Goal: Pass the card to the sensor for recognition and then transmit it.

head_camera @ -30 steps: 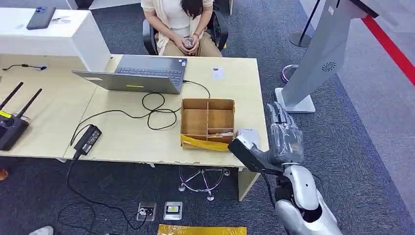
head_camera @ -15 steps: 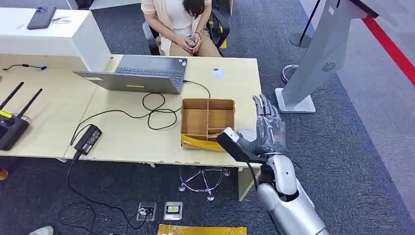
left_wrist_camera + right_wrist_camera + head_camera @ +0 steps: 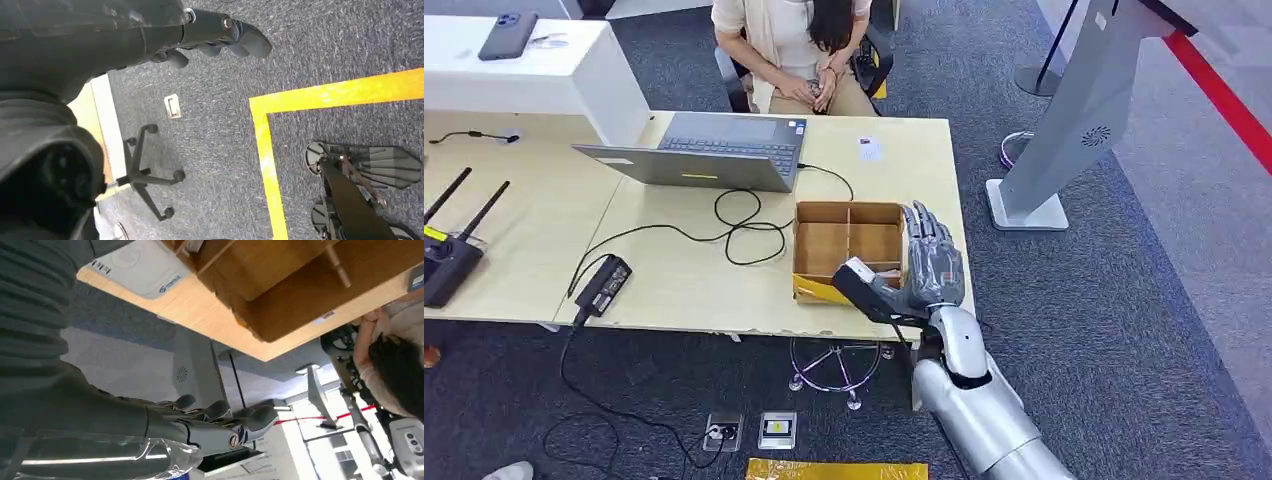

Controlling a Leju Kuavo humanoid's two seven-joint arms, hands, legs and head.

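Right hand point(image 3: 931, 266) is up over the table's point(image 3: 684, 285) near right corner, just beside the right wall of the cardboard box point(image 3: 848, 238). Fingers are straight and spread, pointing away from the robot toward the far edge, with nothing in them. The right wrist view agrees: right hand point(image 3: 200, 426) flat and empty, thumb apart from the other fingers.

Left hand point(image 3: 220, 32) hangs over the carpet floor point(image 3: 320, 45). Fingers are loosely extended, slightly bent, and it holds nothing.

Card point(image 3: 869, 149): a small white rectangle lying flat on the table near the far edge, right of the laptop point(image 3: 714, 150), well apart from the right hand. Its long axis runs roughly near-to-far across the table, slightly skewed. Print too small to read, can't tell which end is the top.

Sensor point(image 3: 134, 262): a flat white pad with a label strip, on the table just beside the box's outer corner, right at the table edge.

The box is open-topped with divided compartments; contents too small to make out. A yellow strip point(image 3: 829, 292) runs along its near side.

A black cable point(image 3: 744, 225) loops from the laptop to a power brick point(image 3: 604, 284). A router point(image 3: 449, 250) with antennas sits at the far left. A person point(image 3: 799, 50) sits behind the table, hands together in their lap.
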